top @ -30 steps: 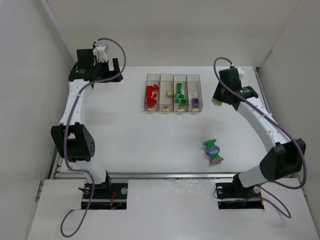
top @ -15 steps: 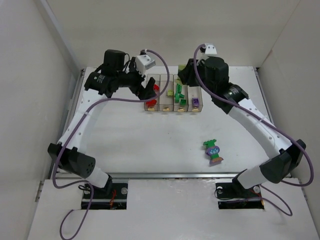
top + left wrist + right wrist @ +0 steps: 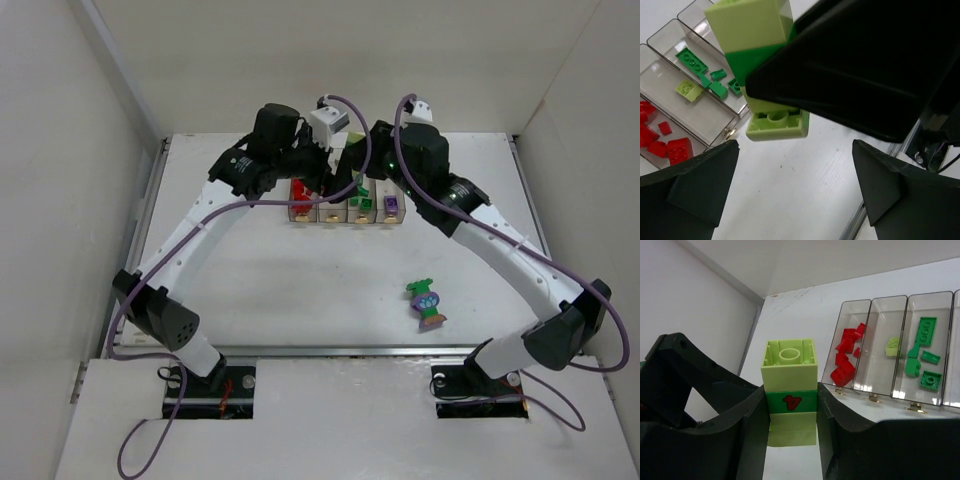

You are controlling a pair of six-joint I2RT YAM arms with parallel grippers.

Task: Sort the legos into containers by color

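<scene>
One stack (image 3: 790,372) (lime, green, lime) sits pinched in right claw (image 3: 790,400).

far ends of containers (image 3: 331,209) hidden, lego stack (image 3: 747,25) top cropped

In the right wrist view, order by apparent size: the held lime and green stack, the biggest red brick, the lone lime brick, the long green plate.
1. lime and green stack, though it is nearest the camera.
2. long green plate and biggest red brick: about alike.
3. lone lime brick.
</scene>
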